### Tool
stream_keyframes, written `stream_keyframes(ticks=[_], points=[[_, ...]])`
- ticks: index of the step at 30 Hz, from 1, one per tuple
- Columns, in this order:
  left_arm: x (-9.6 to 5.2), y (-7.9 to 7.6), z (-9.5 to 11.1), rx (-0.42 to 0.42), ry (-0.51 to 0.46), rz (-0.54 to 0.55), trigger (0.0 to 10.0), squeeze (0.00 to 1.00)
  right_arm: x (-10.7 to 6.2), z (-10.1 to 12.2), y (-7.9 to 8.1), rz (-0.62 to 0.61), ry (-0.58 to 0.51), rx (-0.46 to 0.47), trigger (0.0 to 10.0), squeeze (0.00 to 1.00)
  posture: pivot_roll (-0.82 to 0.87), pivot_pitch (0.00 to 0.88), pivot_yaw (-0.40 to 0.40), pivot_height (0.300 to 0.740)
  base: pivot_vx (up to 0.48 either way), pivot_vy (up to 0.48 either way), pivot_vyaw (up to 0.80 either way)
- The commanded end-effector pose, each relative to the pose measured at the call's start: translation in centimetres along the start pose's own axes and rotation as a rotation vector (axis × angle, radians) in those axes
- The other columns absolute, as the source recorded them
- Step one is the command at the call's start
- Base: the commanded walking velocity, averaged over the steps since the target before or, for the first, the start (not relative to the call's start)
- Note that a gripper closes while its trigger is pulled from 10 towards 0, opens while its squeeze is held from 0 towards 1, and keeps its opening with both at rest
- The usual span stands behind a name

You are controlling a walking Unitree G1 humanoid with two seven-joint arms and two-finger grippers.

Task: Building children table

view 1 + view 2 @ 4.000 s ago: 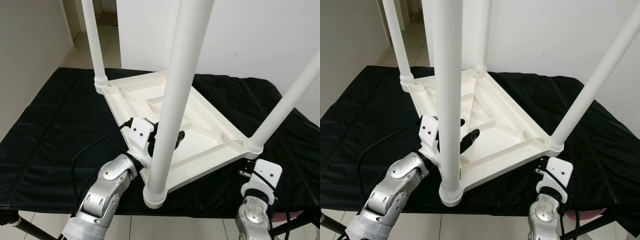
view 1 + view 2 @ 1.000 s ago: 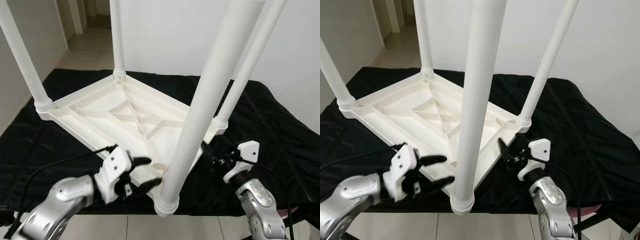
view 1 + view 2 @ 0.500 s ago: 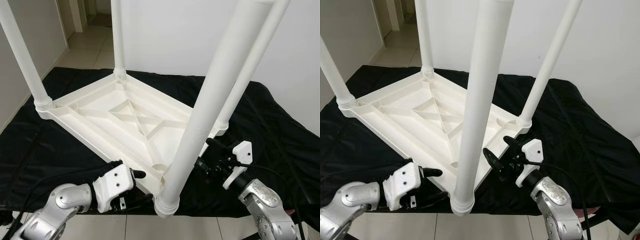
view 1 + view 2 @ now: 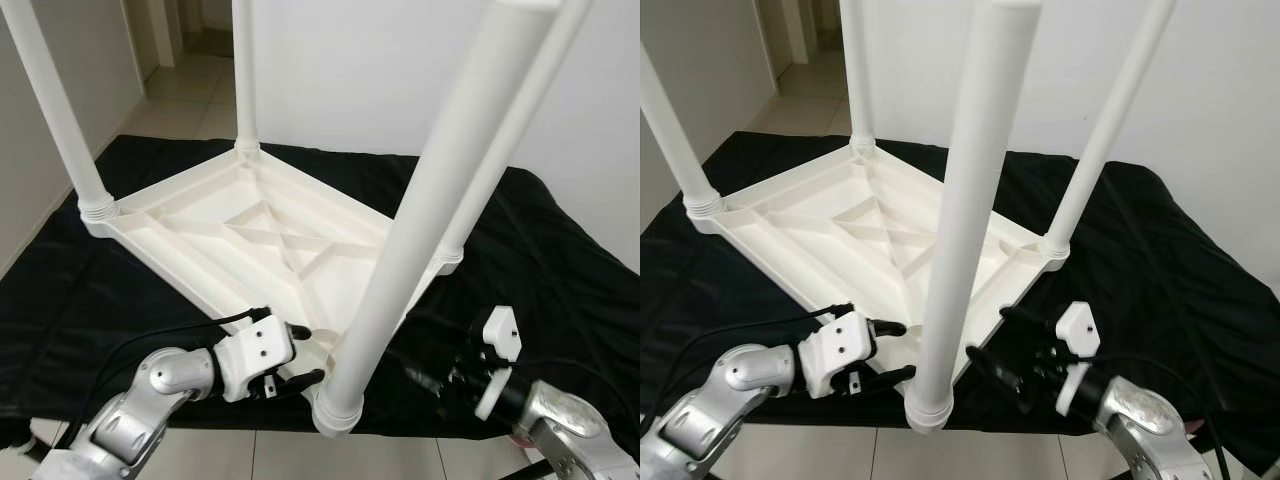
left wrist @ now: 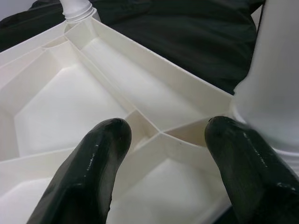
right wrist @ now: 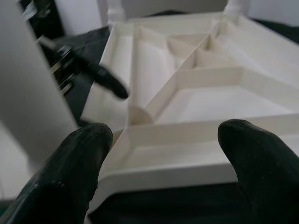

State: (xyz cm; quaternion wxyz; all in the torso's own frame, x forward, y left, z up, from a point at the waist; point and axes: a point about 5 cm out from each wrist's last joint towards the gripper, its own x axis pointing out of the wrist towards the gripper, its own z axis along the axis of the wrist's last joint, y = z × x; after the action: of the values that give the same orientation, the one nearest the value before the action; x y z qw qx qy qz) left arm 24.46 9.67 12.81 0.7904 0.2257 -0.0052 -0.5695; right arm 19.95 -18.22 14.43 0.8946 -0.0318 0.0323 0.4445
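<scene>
Left gripper (image 4: pixel 290 356): at the near left, its two black fingers spread apart over the near corner of the tabletop, both fingers above the rim, just left of the near leg; contact with the plastic cannot be told
Left arm (image 4: pixel 150 395): silver, reaching in from the near left corner, a black cable looping off its wrist over the cloth
Children table (image 4: pixel 250 240): white plastic, lying upside down on the black cloth, ribbed underside facing up, spread across the left and middle of the scene, one corner hanging toward the near edge
Table legs: four white tubes standing up from the corners; left leg (image 4: pixel 60 115), far leg (image 4: pixel 245 75), near leg (image 4: pixel 410 250) closest to the camera, right leg (image 4: pixel 1105 140)
Black cloth (image 4: pixel 540 240): covers the work surface under the table, wrinkled on the right
Right gripper (image 4: pixel 998 345): at the near right, fingers open wide, aimed left toward the table's near right edge, close to it and right of the near leg; touching cannot be told
Right arm (image 4: pixel 1140 420): silver, low at the near right corner
Floor (image 4: pixel 190 85): pale tiles at the far left
</scene>
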Motion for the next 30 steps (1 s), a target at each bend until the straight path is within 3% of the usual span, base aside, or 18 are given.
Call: stream_keyframes(ticks=[1, 2, 3, 10, 11, 16, 22, 25, 30], points=[[0.5, 0.2, -0.1, 0.020, 0.000, 0.065, 10.0, 0.00, -0.4, 0.0, 0.4, 0.044, 0.020, 0.002, 10.0, 0.00, -0.09, 0.000, -0.028, 0.740, 0.000, 0.000, 0.00], [0.5, 0.2, -0.1, 0.020, 0.000, 0.065, 10.0, 0.00, -0.4, 0.0, 0.4, 0.044, 0.020, 0.002, 10.0, 0.00, -0.09, 0.000, -0.028, 0.740, 0.000, 0.000, 0.00], [1.6, 0.3, 0.4, 0.024, -0.032, 0.056, 10.0, 0.00, -1.5, -0.3, 1.0, 0.105, 0.077, -0.001, 10.0, 0.00, -0.10, 0.000, -0.015, 0.740, 0.000, 0.000, 0.00], [2.5, 0.5, 0.9, 0.029, -0.055, 0.057, 10.0, 0.00, -1.6, -0.3, 1.5, 0.167, 0.102, -0.001, 10.0, 0.00, -0.11, 0.000, -0.012, 0.740, 0.000, 0.000, 0.00], [3.2, 0.7, 1.3, 0.038, -0.073, 0.071, 10.0, 0.00, -0.8, -0.1, 2.1, 0.229, 0.091, 0.000, 10.0, 0.00, -0.11, 0.000, -0.013, 0.740, 0.000, 0.000, 0.00], [3.4, 0.9, 1.3, 0.047, -0.079, 0.077, 10.0, 0.00, 0.2, 0.0, 2.5, 0.276, 0.078, -0.001, 10.0, 0.00, -0.10, 0.000, -0.017, 0.740, 0.000, 0.000, 0.00], [2.6, 1.4, 1.3, 0.044, -0.081, 0.117, 10.0, 0.00, 1.9, 0.0, 2.9, 0.345, 0.053, -0.014, 10.0, 0.00, -0.08, 0.000, -0.025, 0.740, 0.000, 0.000, 0.00], [1.1, 2.4, 2.3, 0.008, -0.124, 0.203, 10.0, 0.00, 3.3, -0.2, 2.9, 0.368, 0.031, -0.031, 10.0, 0.00, -0.04, 0.000, -0.038, 0.740, 0.000, 0.000, 0.00], [0.6, 2.6, 2.8, 0.010, -0.135, 0.222, 10.0, 0.00, 3.9, -0.3, 2.9, 0.377, 0.019, -0.027, 10.0, 0.00, -0.04, 0.000, -0.044, 0.740, 0.000, 0.000, 0.00]])
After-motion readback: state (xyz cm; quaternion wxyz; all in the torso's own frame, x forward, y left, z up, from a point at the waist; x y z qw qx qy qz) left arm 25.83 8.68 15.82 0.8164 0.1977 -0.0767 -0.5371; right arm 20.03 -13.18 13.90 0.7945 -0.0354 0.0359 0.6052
